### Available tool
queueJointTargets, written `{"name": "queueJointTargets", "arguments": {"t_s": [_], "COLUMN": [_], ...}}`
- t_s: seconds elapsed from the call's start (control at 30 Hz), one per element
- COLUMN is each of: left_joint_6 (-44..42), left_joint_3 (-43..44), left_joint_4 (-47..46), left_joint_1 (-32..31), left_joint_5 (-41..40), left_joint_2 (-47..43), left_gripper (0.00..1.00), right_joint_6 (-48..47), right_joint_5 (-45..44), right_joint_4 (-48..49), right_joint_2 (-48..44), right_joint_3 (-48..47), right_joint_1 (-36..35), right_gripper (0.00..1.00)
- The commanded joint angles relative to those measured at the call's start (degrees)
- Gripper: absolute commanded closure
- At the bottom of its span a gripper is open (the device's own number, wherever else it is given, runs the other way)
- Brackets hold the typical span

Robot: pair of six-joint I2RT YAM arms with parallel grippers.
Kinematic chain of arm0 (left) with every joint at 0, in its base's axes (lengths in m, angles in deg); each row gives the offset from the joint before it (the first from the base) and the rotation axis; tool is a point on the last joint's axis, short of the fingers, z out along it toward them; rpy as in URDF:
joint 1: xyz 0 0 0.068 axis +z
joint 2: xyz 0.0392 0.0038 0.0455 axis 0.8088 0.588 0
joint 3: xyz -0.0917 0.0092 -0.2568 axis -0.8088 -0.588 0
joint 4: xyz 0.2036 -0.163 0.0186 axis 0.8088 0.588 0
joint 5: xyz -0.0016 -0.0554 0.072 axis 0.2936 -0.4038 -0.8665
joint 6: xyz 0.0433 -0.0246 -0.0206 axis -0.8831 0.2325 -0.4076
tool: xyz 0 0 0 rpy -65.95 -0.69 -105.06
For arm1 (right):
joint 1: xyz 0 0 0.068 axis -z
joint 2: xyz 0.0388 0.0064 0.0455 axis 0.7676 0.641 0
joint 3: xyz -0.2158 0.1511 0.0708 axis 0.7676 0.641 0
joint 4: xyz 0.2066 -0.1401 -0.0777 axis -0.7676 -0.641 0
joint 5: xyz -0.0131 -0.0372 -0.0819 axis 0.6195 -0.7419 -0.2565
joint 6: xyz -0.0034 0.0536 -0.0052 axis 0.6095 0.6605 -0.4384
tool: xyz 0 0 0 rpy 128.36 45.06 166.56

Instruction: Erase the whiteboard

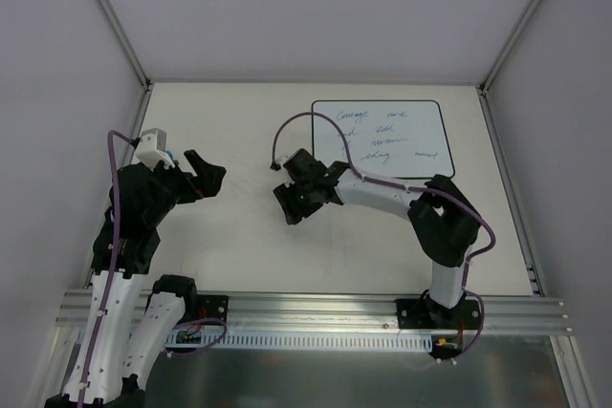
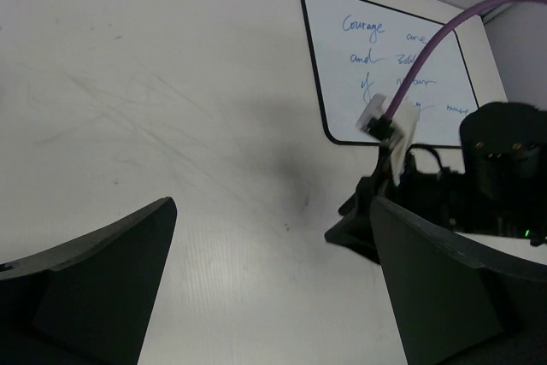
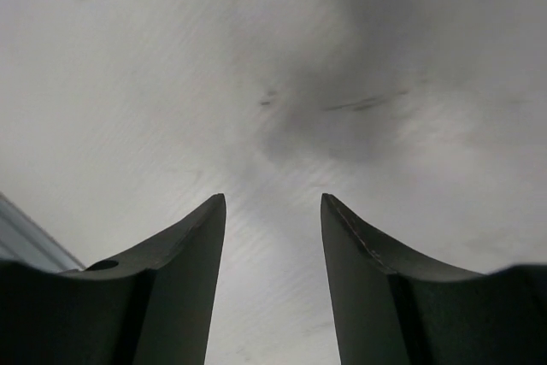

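The whiteboard lies flat at the table's far right, with blue handwritten lines on it. It also shows in the left wrist view, the whiteboard partly behind the right arm's purple cable. My right gripper hangs over bare tabletop, near and left of the board's corner. In its own view the right gripper is open, with only table between the fingers. My left gripper is raised at the left, wide open and empty, facing the right arm. The left gripper frames table and part of the right gripper.
The cream tabletop carries faint scuff marks. Grey walls enclose it at the back and sides. An aluminium rail runs along the near edge. The right arm's purple cable loops over the board's left edge.
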Motion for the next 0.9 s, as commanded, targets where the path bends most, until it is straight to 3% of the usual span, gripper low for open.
{"name": "queueJointTargets", "arguments": {"t_s": [0.0, 0.2, 0.5, 0.87], "left_joint_6": [-1.39, -0.86, -0.15, 0.11], "left_joint_3": [1.38, 0.07, -0.11, -1.08], "left_joint_4": [-0.84, -0.75, -0.4, 0.39], "left_joint_1": [-0.59, -0.59, -0.59, -0.59], "left_joint_5": [-0.33, 0.11, 0.72, 0.81], "left_joint_2": [0.32, -0.21, -0.47, -1.61], "left_gripper": [0.01, 0.01, 0.01, 0.01], "right_joint_6": [-1.99, -6.04, -7.1, -3.5], "right_joint_5": [-11.77, -17.25, -17.35, -14.89], "right_joint_4": [-1.25, -1.25, -1.24, -1.42], "right_joint_2": [-4.71, 1.34, 13.38, 16.38], "right_joint_3": [-2.53, -9.74, -20.54, -18.63], "right_joint_1": [5.62, 11.08, 14.77, 13.2], "right_gripper": [0.46, 0.46, 0.48, 0.57]}}
